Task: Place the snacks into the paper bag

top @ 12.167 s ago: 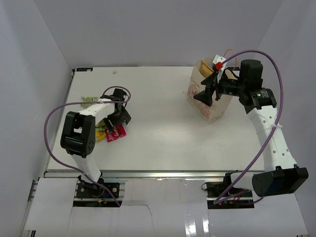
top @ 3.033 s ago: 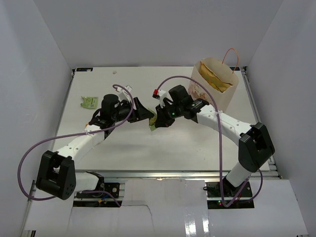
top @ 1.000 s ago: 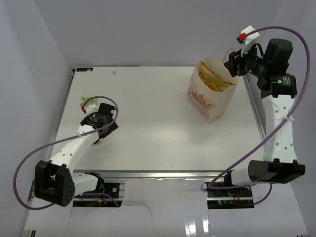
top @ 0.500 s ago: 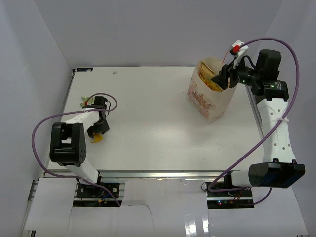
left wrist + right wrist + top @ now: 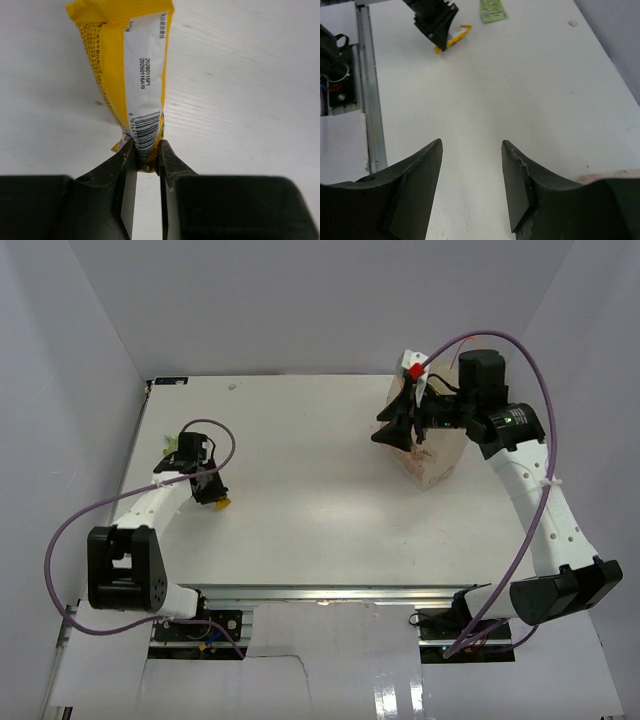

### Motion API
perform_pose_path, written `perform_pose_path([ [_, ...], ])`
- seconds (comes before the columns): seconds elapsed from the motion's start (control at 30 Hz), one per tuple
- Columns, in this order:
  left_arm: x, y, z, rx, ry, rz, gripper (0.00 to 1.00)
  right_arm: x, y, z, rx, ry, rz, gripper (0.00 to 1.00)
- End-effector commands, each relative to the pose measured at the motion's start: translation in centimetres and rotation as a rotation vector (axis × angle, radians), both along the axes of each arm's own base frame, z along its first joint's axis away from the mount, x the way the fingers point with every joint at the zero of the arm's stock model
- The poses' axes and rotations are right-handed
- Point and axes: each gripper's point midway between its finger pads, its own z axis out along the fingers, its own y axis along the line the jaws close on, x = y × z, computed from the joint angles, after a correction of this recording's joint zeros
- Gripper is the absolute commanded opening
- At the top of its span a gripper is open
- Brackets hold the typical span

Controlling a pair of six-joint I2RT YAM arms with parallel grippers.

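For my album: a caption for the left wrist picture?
Left gripper pinching one end of a yellow packet, white table behind.

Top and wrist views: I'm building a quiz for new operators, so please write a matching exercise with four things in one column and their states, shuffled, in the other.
Things
1. yellow packet
2. green packet
3. paper bag
4. right gripper

States
A. open, holding nothing
B. standing upright on the right side of the table
C. pinched at one end by the left gripper
D. lying flat, held by nothing

Pairs: 1-C, 2-D, 3-B, 4-A
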Motion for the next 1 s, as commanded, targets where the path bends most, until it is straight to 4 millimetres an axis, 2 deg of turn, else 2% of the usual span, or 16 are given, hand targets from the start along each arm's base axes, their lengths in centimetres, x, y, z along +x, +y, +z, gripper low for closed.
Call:
perform_pose_path([
  [0.0,0.8,-7.6,5.9,-0.355,-0.231,-0.245,0.10,-1.9,2.9,-0.9,-0.025,0.014,0.088,0.57],
  [0.07,0.4,-10.4,7.4,-0.452,-0.311,-0.341,0.10,-2.7,4.8,-2.3,-0.028,0.091,0.106,0.57],
  [0.1,0.0,-11.5,8.1,-0.500,-0.339,-0.380,0.10,-2.5,5.4,-3.4,-0.025,0.130,0.097,0.56],
  [0.13,-0.3,-13.2,10.5,-0.586,-0.420,-0.448,0.10,-2.3,5.8,-4.2,-0.026,0.171,0.081,0.57],
  [0.2,-1.9,-15.5,11.1,-0.673,-0.441,-0.518,0.10,-1.9,7.2,-6.2,-0.003,0.322,0.041,0.57],
  [0.23,-2.0,-16.5,12.6,-0.707,-0.503,-0.564,0.10,-1.6,7.5,-6.7,0.005,0.364,0.012,0.57],
  [0.27,-3.0,-17.9,12.7,-0.752,-0.493,-0.593,0.10,-1.3,8.2,-7.7,0.022,0.476,-0.037,0.57],
  [0.33,-3.2,-19.4,13.7,-0.782,-0.538,-0.634,0.10,-0.2,9.1,-8.5,0.048,0.548,-0.107,0.59],
  [0.37,-3.9,-20.7,13.7,-0.807,-0.522,-0.655,0.10,0.0,9.9,-9.7,0.039,0.599,-0.133,0.60],
  [0.4,-4.0,-21.1,13.8,-0.812,-0.519,-0.657,0.10,0.4,10.3,-10.0,0.048,0.651,-0.189,0.64],
  [0.47,-4.3,-22.5,13.7,-0.828,-0.506,-0.676,0.10,0.1,11.6,-10.6,0.060,0.707,-0.188,0.68],
  [0.6,-4.6,-24.4,13.7,-0.835,-0.490,-0.704,0.10,-1.0,13.2,-12.1,0.058,0.793,-0.173,0.68],
  [0.77,-5.0,-26.1,13.9,-0.841,-0.474,-0.737,0.10,-1.4,13.8,-14.0,0.050,0.869,-0.192,0.65],
  [0.97,-5.1,-27.2,14.8,-0.854,-0.480,-0.761,0.10,-0.3,13.1,-16.3,0.006,0.861,-0.287,0.58],
])
